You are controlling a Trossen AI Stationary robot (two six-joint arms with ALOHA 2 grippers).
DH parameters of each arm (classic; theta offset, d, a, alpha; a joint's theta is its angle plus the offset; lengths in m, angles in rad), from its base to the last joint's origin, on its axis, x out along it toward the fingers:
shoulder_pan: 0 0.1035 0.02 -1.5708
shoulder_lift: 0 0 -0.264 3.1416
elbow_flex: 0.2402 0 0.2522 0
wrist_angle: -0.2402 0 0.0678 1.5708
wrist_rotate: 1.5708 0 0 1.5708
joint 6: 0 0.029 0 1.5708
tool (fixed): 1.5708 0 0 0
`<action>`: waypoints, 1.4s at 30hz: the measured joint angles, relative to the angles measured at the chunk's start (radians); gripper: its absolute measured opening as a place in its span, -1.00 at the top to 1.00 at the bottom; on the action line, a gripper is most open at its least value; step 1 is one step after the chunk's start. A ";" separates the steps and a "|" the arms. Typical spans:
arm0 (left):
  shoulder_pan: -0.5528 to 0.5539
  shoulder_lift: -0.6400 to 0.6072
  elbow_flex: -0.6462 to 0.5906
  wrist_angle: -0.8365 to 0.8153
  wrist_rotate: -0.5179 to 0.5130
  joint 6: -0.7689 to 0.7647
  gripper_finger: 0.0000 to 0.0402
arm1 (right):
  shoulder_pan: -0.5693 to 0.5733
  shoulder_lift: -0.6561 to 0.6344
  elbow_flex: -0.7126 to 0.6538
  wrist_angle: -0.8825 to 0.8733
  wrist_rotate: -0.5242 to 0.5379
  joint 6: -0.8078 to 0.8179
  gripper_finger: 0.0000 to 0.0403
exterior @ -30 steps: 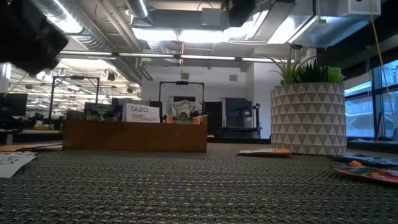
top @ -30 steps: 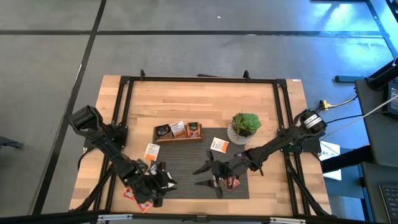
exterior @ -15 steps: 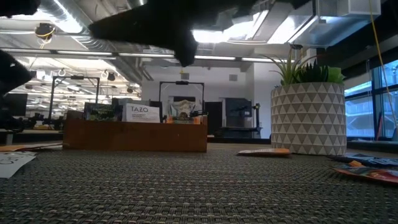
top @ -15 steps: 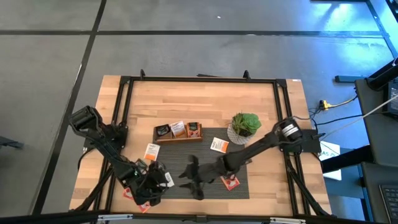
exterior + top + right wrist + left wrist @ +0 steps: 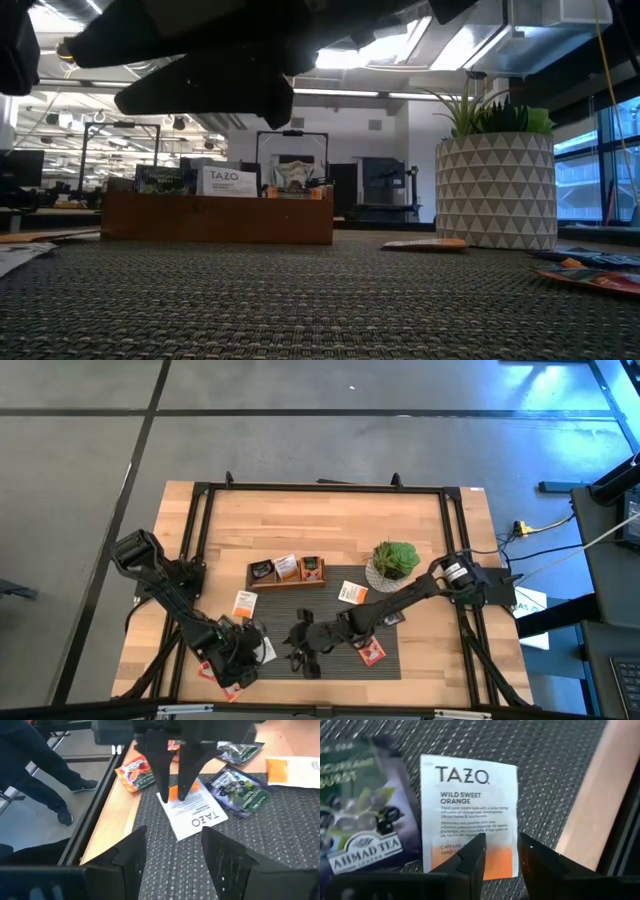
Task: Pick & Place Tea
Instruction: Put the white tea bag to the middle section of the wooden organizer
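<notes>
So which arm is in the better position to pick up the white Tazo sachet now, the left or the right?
The left. The left gripper hangs right over the white Tazo sachet, its open fingers astride the orange end. The right gripper is open too but farther back on the mat, only facing that spot.

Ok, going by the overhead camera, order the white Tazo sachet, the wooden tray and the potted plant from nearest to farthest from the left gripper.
1. White Tazo sachet, right at the left gripper.
2. Wooden tray, farther back, mid-table.
3. Potted plant, farthest, toward the right arm's side.
</notes>
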 joint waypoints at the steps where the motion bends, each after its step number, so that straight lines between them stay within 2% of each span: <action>1: 0.000 0.000 0.001 -0.009 0.005 -0.013 0.45 | -0.004 0.000 0.000 0.000 0.000 0.003 0.06; 9: 0.003 0.000 0.000 -0.022 0.024 -0.016 0.47 | -0.029 0.000 0.000 0.001 0.000 0.151 0.06; 14: 0.003 -0.003 0.008 -0.009 0.034 0.030 0.46 | -0.036 0.030 0.000 0.025 0.000 0.183 0.06; 17: -0.001 0.002 0.088 -0.126 0.071 0.063 0.46 | -0.036 0.048 0.000 0.034 0.000 0.163 0.06; 21: 0.001 0.002 0.223 -0.389 0.056 0.038 0.46 | -0.035 0.051 0.000 0.034 0.000 0.155 0.06; 24: 0.000 0.002 0.267 -0.473 0.051 -0.002 0.45 | -0.035 0.051 0.000 0.040 0.000 0.144 0.06; 35: -0.007 0.142 0.268 -0.452 0.151 -0.089 0.46 | -0.035 0.051 -0.001 0.049 -0.001 0.164 0.06; 42: -0.007 0.168 0.272 -0.416 0.142 -0.095 0.45 | -0.035 0.060 -0.001 0.056 0.000 0.201 0.06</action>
